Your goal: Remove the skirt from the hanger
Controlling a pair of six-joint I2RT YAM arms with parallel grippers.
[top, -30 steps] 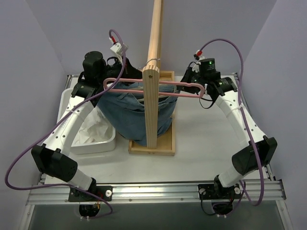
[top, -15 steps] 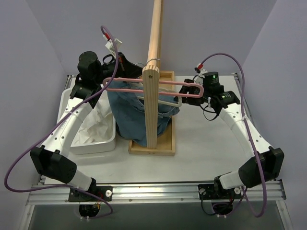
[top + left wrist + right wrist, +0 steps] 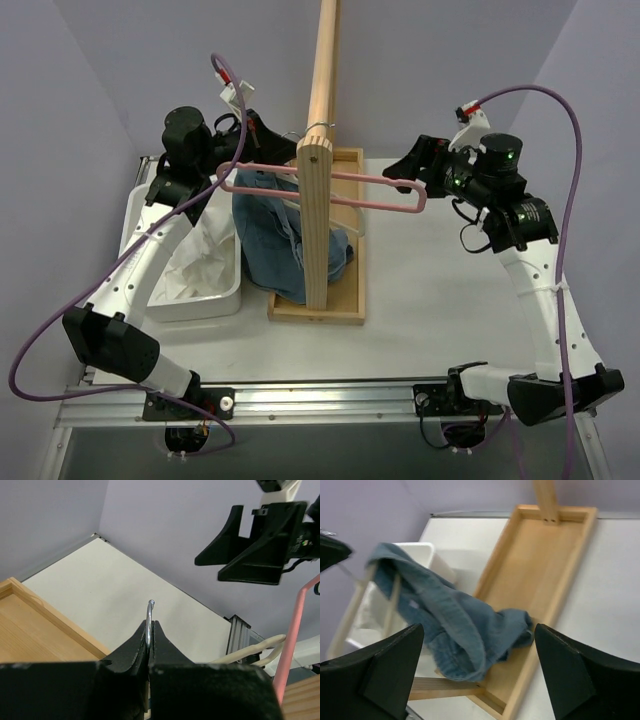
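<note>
Lilac walls, white tabletop; skirt on off-white hanger.

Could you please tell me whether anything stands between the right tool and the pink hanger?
Nothing visible does. The open right tool hovers just beside the bare right end of the pink hanger; the denim garment hangs further left.

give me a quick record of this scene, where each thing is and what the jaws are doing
white cloth: crumpled in the bin, not on the hanger
hanger: pink, held up across the post, no skirt on it
denim skirt: draped on an off-white hanger
left gripper: jaws shut on a metal hook
right gripper: jaws open, holding nothing
</note>
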